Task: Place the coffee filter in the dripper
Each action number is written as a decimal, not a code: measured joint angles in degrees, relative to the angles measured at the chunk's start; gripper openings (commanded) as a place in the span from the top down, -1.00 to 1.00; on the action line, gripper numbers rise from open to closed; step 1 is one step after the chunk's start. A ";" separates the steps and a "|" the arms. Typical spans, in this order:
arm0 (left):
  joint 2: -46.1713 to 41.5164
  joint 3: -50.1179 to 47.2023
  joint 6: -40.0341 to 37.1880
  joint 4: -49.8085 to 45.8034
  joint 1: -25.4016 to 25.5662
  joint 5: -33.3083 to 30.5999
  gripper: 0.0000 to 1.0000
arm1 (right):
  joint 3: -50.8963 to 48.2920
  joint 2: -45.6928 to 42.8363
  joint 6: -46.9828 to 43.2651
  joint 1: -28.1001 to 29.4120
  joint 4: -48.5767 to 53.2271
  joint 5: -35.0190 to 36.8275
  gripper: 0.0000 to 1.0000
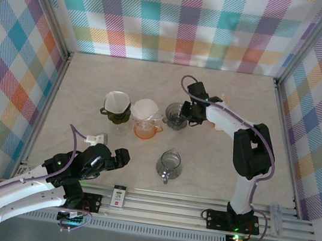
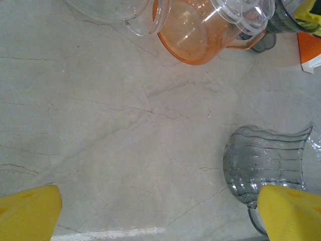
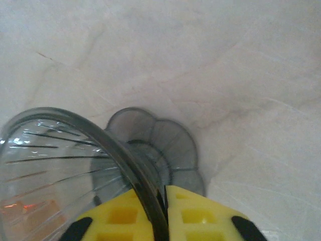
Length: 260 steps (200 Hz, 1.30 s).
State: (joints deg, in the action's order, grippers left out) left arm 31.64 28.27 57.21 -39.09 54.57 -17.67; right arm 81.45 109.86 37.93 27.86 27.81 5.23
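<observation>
Clamping the hard, slick rim of the smoky grey dripper (image 3: 50, 150) mid-counter, my right tool (image 3: 164, 196) is closed on its wall; my left tool (image 2: 160, 213) gapes empty. The white paper filter (image 1: 145, 108), sitting in the clear dripper (image 1: 146, 130) alongside, looks featherlight and crushable, so I'd pinch its top edge gently.

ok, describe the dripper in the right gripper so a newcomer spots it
On the marble table, three drippers stand in a row. It is the rightmost: a smoky grey dripper, the right gripper shut on its rim. Unlike the filter-lined green dripper and clear dripper left of it, it is empty.
</observation>
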 measured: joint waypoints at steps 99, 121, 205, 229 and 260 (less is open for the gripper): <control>0.87 0.00 0.00 0.33 -0.02 0.22 -1.00 | -11.89 -13.68 -2.40 -3.93 0.81 1.64 1.00; 0.87 0.00 0.00 0.48 -0.02 0.22 -1.00 | -15.61 -21.68 -3.06 -3.89 1.40 1.33 1.00; 2.47 0.00 0.24 1.14 -0.02 1.27 -1.00 | -20.85 -44.85 -5.92 0.02 10.29 -9.49 1.00; 2.54 0.00 0.39 1.77 -0.02 1.55 -1.00 | -20.85 -44.70 -6.03 4.63 13.73 -13.00 1.00; 3.04 0.00 0.44 1.75 -0.02 1.55 -1.00 | -20.85 -43.19 -5.84 8.79 15.17 -15.98 1.00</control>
State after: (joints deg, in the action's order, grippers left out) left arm 34.68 28.27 57.65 -37.34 54.54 -16.12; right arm 60.60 66.67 32.10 36.64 42.98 -10.74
